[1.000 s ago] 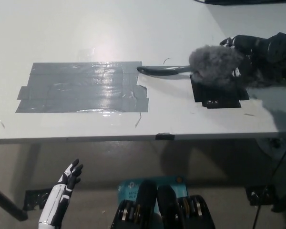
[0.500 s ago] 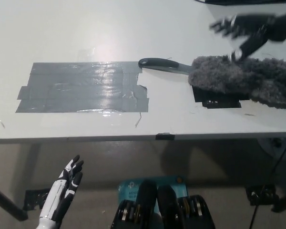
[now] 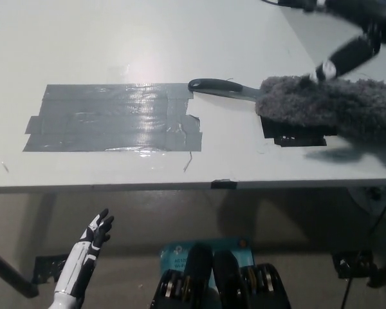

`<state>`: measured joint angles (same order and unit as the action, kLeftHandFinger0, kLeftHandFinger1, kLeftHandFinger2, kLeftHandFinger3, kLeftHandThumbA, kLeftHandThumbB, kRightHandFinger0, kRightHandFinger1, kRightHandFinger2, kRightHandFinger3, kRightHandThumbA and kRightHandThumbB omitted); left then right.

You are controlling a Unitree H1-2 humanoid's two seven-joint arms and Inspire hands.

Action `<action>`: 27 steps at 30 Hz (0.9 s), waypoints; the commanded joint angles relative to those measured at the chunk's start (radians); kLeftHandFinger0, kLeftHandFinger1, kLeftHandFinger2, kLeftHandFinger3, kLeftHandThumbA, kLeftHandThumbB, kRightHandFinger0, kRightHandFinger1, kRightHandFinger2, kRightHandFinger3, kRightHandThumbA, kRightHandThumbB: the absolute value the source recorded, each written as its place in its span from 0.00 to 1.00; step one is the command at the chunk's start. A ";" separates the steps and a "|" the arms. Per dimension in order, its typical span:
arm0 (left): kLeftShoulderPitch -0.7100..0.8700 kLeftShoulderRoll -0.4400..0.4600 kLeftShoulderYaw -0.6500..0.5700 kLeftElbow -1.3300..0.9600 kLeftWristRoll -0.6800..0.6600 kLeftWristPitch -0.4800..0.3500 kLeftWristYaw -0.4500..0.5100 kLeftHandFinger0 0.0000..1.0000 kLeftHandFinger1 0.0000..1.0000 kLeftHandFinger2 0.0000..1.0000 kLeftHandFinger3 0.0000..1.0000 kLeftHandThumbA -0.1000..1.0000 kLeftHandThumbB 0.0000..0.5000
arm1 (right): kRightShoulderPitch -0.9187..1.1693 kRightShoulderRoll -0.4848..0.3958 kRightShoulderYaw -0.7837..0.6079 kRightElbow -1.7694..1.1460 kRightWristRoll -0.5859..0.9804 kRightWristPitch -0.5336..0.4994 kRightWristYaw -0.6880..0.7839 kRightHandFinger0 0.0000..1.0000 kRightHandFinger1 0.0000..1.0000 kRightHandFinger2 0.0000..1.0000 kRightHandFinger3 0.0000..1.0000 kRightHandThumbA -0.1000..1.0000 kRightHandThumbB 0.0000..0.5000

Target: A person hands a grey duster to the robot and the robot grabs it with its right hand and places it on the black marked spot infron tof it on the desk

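Now released, the grey duster (image 3: 328, 108) lies across the black marked spot (image 3: 296, 134) — the right hand (image 3: 347, 55), fingers spread and empty, withdrawn toward one o'clock; placement looks done, left hand (image 3: 90, 248) idle at seven o'clock.

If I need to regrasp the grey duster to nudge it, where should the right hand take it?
Probably by the dark handle, coming from above. It lies flat on the desk, sticking out left of the fluffy head, which covers most of the black marked spot. The handle is slim, rigid and clear of everything else; the head is soft and would squash.
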<state>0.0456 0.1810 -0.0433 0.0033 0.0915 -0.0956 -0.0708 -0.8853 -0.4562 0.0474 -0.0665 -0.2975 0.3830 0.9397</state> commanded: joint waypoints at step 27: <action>0.080 -0.005 -0.013 -0.022 0.003 -0.060 -0.002 1.00 1.00 1.00 1.00 1.00 0.47 | 0.961 0.452 -0.145 -0.063 -0.028 -0.533 -0.610 1.00 1.00 1.00 1.00 1.00 0.56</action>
<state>0.1152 0.1782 -0.0521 0.0081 0.0916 -0.0984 -0.0706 0.0851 -0.0291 -0.0890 -0.2912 -0.2703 0.1629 0.6136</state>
